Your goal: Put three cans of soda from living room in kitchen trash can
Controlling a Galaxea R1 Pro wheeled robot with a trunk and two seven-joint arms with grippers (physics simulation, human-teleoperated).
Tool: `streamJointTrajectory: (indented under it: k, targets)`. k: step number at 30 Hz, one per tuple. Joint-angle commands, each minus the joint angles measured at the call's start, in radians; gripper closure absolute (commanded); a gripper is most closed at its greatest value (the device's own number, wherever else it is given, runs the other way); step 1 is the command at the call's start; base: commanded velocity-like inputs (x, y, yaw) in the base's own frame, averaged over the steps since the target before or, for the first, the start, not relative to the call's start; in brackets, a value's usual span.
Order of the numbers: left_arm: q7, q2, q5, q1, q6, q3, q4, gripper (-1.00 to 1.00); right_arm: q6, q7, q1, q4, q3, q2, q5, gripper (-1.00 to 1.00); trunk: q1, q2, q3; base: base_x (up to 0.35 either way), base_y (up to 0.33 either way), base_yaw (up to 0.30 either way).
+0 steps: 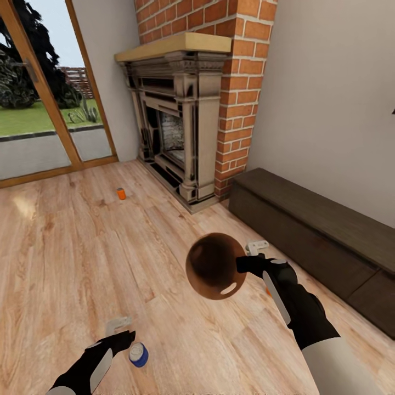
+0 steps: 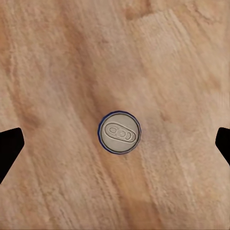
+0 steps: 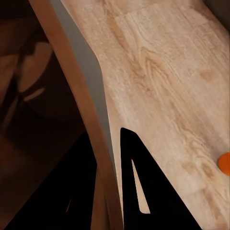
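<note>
- Light wood floor of the living room carries the scene, with a red brick chimney, a dark fireplace under a tan mantel and a long dark low bench along the wall.
- The blue can of soda stands upright on the floor just beside the left hand, on its right side and not touching it (the left wrist view looks straight down on the grey top of this can, centred between the two dark fingertips with bare floor on both sides).
- The left hand's fingers stand wide apart, well clear of the can's rim.
- The right hand holds the tash can by its rim, tilted so its tan-brown inside faces the head camera; the bin hangs above the floor in front of the bench.
- In the right wrist view the two dark fingers are clamped on the bin's thin wall, one on either side.
- An orange can stands upright on the floor near the fireplace hearth, well apart from both hands.
- A second orange can shows at the edge of the right wrist view, on the floor beside the bin.
</note>
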Motion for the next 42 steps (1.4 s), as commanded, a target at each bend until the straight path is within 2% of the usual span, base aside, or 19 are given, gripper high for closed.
streamJointTrajectory:
  k: [1,8,16,20,27,42]
  targets:
    - [0.000,0.000,0.000,0.000,0.000,0.000,0.000,-1.00,0.000,0.004,-0.001,-0.001,0.000,0.000,-0.014,1.00,0.004,-0.007,-0.005,0.000,0.000,-0.061]
    - [0.000,0.000,0.000,0.000,-0.001,-0.001,0.000,-1.00,0.002,0.004,0.000,-0.020,-0.001,-0.001,-0.013,1.00,0.031,-0.056,-0.037,0.000,0.000,-0.061]
    - [0.000,0.000,0.000,0.000,-0.002,-0.002,0.000,-1.00,0.007,0.004,0.032,-0.125,-0.004,-0.002,-0.012,1.00,0.061,-0.112,-0.074,0.000,0.000,-0.061]
    - [0.000,0.000,0.000,0.000,-0.002,-0.002,0.000,-1.00,0.064,0.004,0.048,-0.192,-0.005,-0.004,-0.012,1.00,0.077,-0.140,-0.093,0.000,0.000,-0.061]
    - [0.000,0.000,0.000,0.000,-0.002,-0.002,0.000,-1.00,0.089,0.004,0.084,-0.277,-0.006,-0.005,-0.012,1.00,0.103,-0.189,-0.125,0.000,0.000,-0.061]
    - [0.000,0.000,0.001,0.000,-0.002,0.000,-0.001,-1.00,0.092,0.004,0.099,-0.303,-0.003,-0.003,-0.011,1.00,0.103,-0.189,-0.148,0.000,0.000,-0.061]
